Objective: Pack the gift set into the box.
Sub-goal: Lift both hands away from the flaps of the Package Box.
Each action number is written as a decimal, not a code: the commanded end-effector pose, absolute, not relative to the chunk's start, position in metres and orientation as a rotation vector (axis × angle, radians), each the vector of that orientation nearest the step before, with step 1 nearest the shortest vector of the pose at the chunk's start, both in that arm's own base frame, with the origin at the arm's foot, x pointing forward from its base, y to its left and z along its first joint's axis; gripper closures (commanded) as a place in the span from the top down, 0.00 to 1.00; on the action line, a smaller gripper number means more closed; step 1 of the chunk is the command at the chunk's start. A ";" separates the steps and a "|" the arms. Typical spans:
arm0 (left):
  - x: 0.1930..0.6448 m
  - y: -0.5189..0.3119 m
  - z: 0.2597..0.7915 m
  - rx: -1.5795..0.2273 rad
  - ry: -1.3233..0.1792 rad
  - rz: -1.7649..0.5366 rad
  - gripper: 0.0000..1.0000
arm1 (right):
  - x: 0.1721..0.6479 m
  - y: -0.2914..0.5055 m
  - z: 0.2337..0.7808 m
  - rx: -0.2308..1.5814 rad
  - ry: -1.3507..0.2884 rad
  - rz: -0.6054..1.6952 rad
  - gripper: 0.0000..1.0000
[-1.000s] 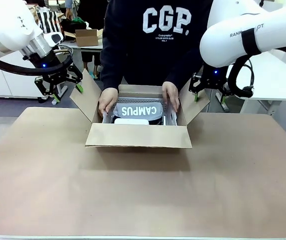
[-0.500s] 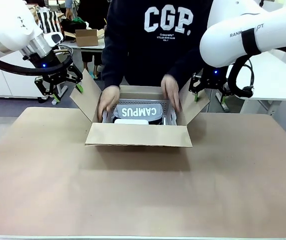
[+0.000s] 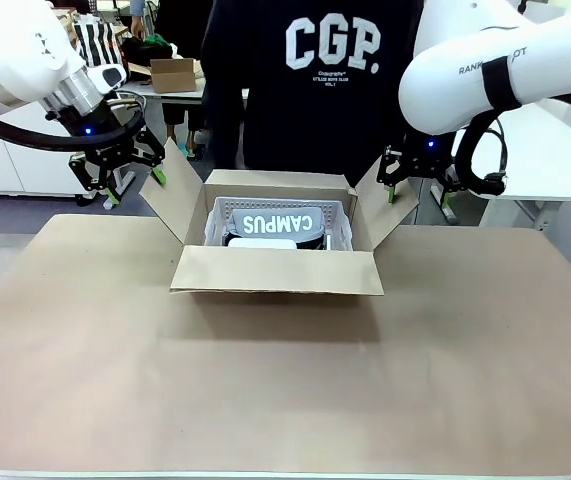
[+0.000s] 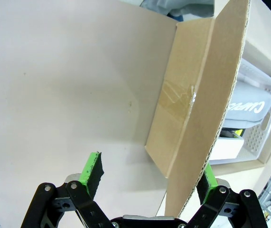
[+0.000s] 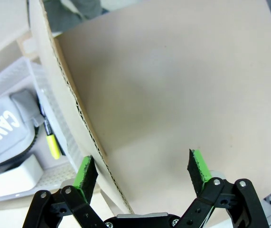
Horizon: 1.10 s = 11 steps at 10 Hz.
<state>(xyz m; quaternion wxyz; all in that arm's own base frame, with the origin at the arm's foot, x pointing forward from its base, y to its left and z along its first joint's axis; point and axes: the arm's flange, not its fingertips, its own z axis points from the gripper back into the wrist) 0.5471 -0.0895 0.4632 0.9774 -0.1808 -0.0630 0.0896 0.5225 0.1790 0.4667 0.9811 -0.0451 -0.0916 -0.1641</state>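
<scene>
The box [image 3: 275,270] stands open at mid-table with its four flaps spread. Inside lies the gift set [image 3: 270,221], a white perforated tray holding a grey pouch lettered "CAMPUS" and a small white carton. My left gripper [image 3: 133,184] hovers open at the left flap. In the left wrist view that flap [image 4: 201,95] runs up between the fingers of the left gripper [image 4: 149,173], close to the right pad, with the gift set [image 4: 251,102] beyond. My right gripper [image 3: 417,194] is open at the right flap. Its wrist view has the flap [image 5: 64,95] beside the left pad of the right gripper [image 5: 141,166], and the gift set [image 5: 7,133].
A person in a dark sweatshirt [image 3: 315,90] stands at the far side behind the box, hands out of sight. Brown paper covers the table [image 3: 285,390], with wide bare room in front. A small carton [image 3: 172,73] sits on a far table.
The person's hands, which held the gift set down inside the box, have lifted away and withdrawn. The gift set stays in the box. Neither arm has moved.
</scene>
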 end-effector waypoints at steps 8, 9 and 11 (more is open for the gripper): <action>0.546 -0.090 0.465 -0.350 -0.130 0.194 1.00 | 0.526 0.181 0.469 -0.115 -0.193 -0.349 1.00; 0.546 -0.090 0.465 -0.350 -0.130 0.194 1.00 | 0.526 0.181 0.469 -0.115 -0.193 -0.349 1.00; 0.546 -0.090 0.465 -0.350 -0.130 0.194 1.00 | 0.526 0.181 0.469 -0.115 -0.193 -0.349 1.00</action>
